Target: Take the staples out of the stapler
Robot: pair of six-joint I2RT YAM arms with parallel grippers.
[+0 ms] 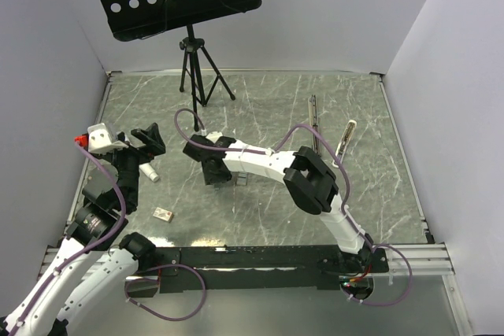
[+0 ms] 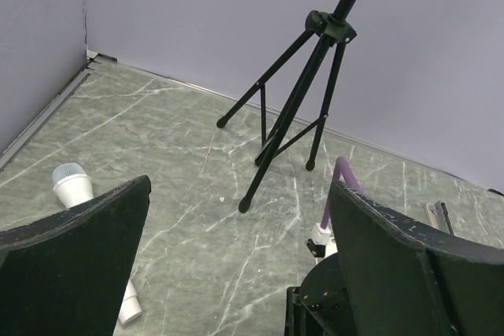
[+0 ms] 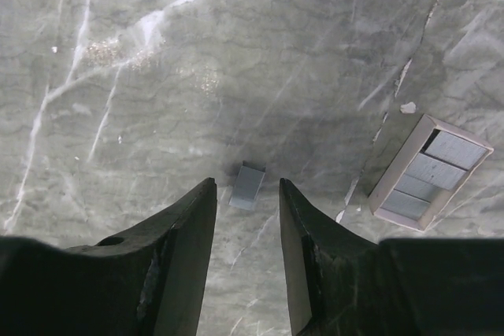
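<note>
Currently the right claw [image 3: 246, 184] points down at the grey marbled table [image 3: 142, 68], its two dark fingers partly apart with nothing clamped between them. One of the staples [image 3: 247, 188], a tiny flat grey strip, lies on the table in line with the gap, just beyond the fingertips and a little skewed to them. Whether the tips touch the surface cannot be told. To the claw's right, near but apart from it, sits a small pale-rimmed tray [image 3: 397, 172] with what look like more staples laid side by side inside. The stapler [image 1: 346, 138] lies well apart from the claw, back past its own elbow, its pale top beside a thin dark bar [image 1: 313, 120]; nothing touches it. The left claw [image 2: 240, 186] hangs off to the side, fingers spread wide and empty, with a white cylinder [image 2: 72, 182] by its left finger and a black tripod stand [image 2: 295, 108] ahead of it. The step in hand looks like pinching the loose strip off the table, probably to carry it to the tray. To do it well, the claw would need to ease forward until the strip sits squarely between the tips, turn slightly to match its tilt, and come down until both tips meet the table before squeezing. The strip is thin and slick, so a high or lopsided pinch would likely skate it away or flip it. A slow, gentle squeeze low on its long edges seems safest.
</note>
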